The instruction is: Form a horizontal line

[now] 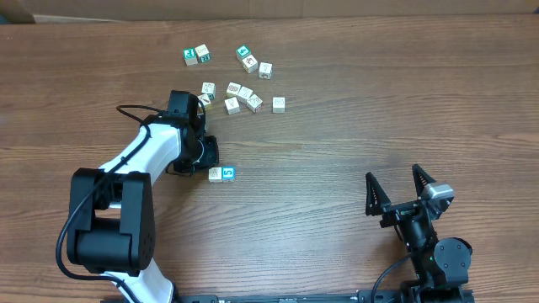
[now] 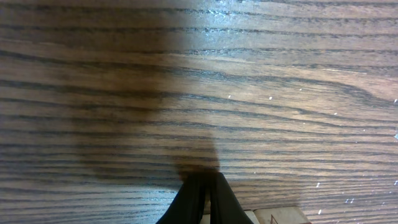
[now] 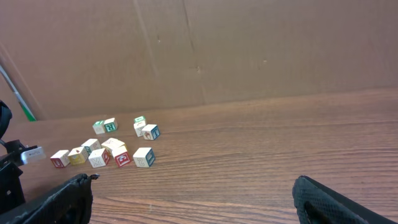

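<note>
Barely begun: blue "5" cube (image 1: 227, 173) touching one whitish cube (image 1: 215, 174) beside left claw (image 2: 200, 182), fingers together; other whitish cubes (image 1: 233, 88) loose beyond. Right claw (image 1: 392, 175) spread.

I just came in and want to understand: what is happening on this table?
The left gripper is down at the table beside two cubes, a whitish cube and the blue "5" cube, which sit side by side. The other cubes lie scattered farther back. The right gripper waits open, holding nothing.

A robot lab bench: wood-grain table (image 1: 379, 101), cardboard backdrop (image 3: 249, 50).
</note>
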Controlling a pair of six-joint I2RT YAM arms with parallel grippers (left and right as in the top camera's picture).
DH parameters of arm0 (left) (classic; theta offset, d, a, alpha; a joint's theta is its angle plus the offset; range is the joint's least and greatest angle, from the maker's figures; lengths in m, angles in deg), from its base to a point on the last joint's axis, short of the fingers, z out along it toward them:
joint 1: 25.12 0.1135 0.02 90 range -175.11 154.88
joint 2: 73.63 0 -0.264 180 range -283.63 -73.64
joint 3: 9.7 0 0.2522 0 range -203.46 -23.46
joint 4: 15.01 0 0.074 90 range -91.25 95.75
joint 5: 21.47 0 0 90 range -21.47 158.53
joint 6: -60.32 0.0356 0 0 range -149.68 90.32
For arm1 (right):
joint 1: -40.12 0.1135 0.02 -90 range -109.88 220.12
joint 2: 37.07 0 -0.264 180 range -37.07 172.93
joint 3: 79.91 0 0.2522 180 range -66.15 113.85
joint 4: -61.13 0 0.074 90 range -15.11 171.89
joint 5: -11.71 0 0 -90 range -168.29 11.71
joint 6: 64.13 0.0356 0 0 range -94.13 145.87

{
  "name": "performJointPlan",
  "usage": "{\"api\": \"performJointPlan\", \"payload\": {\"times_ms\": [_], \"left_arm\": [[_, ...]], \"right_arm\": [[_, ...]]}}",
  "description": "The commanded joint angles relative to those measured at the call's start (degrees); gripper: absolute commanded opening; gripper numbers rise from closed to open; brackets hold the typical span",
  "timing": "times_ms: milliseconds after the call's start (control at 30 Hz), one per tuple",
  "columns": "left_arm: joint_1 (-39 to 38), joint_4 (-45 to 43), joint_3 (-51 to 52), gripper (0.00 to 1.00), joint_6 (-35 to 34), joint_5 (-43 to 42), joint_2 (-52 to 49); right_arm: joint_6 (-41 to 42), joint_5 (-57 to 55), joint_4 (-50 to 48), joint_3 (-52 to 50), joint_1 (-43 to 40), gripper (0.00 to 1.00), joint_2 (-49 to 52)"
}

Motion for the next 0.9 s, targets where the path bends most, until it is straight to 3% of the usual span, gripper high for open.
{"api": "performJointPlan", "payload": {"times_ms": [0,167,567,867], "left_arm": [[-0.4,0.4,0.5,0.04,0.2,3.4,-0.7],[0.2,-0.2,-1.4,0.04,-0.9,8.9,-0.7],[4.1,9.8,-23.5,0.04,-1.7,8.6,-0.7],[4.1,18.7,-21.7,0.04,-2.2,8.6,-0.7]], "right_arm": [[0.1,0.1,-0.3,-0.6,-0.3,1.00,-0.5],[0.1,0.1,-0.3,-0.6,-0.3,1.00,-0.5],[0.1,0.1,-0.3,-0.6,-0.3,1.00,-0.5],[0.1,0.1,-0.3,-0.6,-0.3,1.00,-0.5]]}}
